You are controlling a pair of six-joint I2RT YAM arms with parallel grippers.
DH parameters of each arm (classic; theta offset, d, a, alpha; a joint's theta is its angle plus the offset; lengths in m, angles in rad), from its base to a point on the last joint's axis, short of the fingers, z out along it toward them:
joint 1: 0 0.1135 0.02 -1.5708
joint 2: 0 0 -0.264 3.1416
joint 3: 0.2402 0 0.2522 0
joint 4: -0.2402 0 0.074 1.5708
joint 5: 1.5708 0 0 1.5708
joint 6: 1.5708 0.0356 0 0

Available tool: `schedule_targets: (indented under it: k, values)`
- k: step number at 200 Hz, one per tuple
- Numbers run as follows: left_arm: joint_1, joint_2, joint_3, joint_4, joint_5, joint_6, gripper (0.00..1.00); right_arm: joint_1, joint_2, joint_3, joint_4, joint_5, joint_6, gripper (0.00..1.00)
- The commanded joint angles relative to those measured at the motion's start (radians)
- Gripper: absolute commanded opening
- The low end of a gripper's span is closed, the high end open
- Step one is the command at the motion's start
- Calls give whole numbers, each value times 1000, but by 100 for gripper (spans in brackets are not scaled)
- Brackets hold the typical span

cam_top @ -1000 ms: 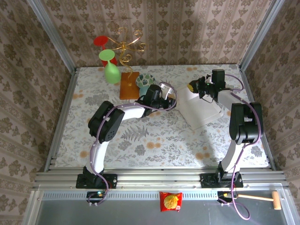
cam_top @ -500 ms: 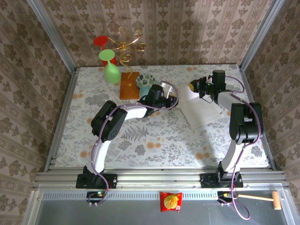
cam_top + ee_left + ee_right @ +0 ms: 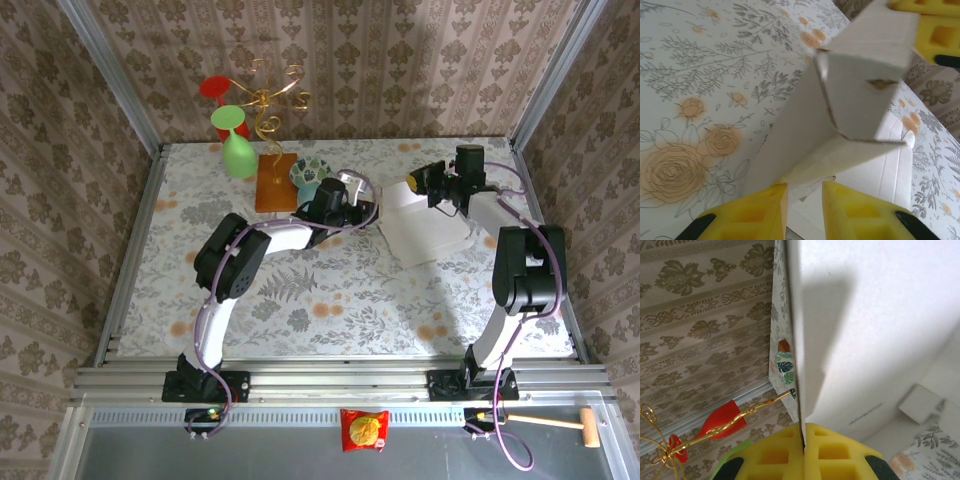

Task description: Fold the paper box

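Note:
The paper box [image 3: 430, 235] is a pale grey-white cardboard piece lying at the right centre of the table, partly folded up. In the left wrist view its folded wall [image 3: 850, 105] rises straight ahead, and a lower corner of it sits between the yellow fingers [image 3: 747, 215]. My left gripper [image 3: 805, 200] is part open around that corner at the box's left edge [image 3: 375, 212]. My right gripper [image 3: 804, 440] is shut on a thin upright flap of the box [image 3: 880, 315] at its far edge [image 3: 415, 185].
A brown wooden board [image 3: 275, 182] and a teal leaf-patterned cup [image 3: 308, 172] stand just behind the left gripper. A green glass [image 3: 236, 150], a red glass [image 3: 215, 88] and a gold wire stand [image 3: 268, 95] are at the back left. Patterned walls enclose the table.
The left gripper has edged slightly toward the back of the table and the right one slightly to the right, taking the box's near-left edge and far flap with them. Their grips look the same.

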Motion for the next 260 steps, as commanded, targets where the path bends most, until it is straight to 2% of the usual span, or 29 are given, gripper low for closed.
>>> schedule_targets:
  k: [1, 33, 70, 104, 116, 123, 144, 168, 211, 235, 260]
  values:
    - [9, -25, 46, 63, -28, -15, 25, 35, -40, 27, -176, -53, 12, 0]
    - [18, -40, 51, 63, -26, -28, 25, 40, -56, 51, -233, -28, 10, 0]
    - [23, -37, 72, 53, 11, -33, 24, 44, -57, 48, -213, -14, 38, 0]
    - [31, -78, 68, 41, 12, -26, 25, 43, -100, 70, -248, 44, 31, 0]
    - [34, -123, 42, 43, 0, -26, 28, 41, -124, 80, -285, 81, 14, 0]
    - [37, -150, 29, 37, -1, -28, 34, 39, -136, 83, -302, 95, 8, 0]
    - [39, -242, -16, 10, 32, -45, 43, 32, -168, 88, -366, 130, -7, 0]
    - [40, -342, -94, 1, 101, -89, 45, 29, -212, 93, -485, 157, -29, 0]
    - [77, -495, -183, -106, 116, -121, 43, 80, -358, 78, -659, 236, 62, 0]
    - [94, -466, -160, -164, 172, -71, 39, 91, -337, 130, -715, 258, 77, 0]
    - [108, -357, -118, -161, 243, -1, 29, 84, -255, 230, -804, 230, 36, 0]
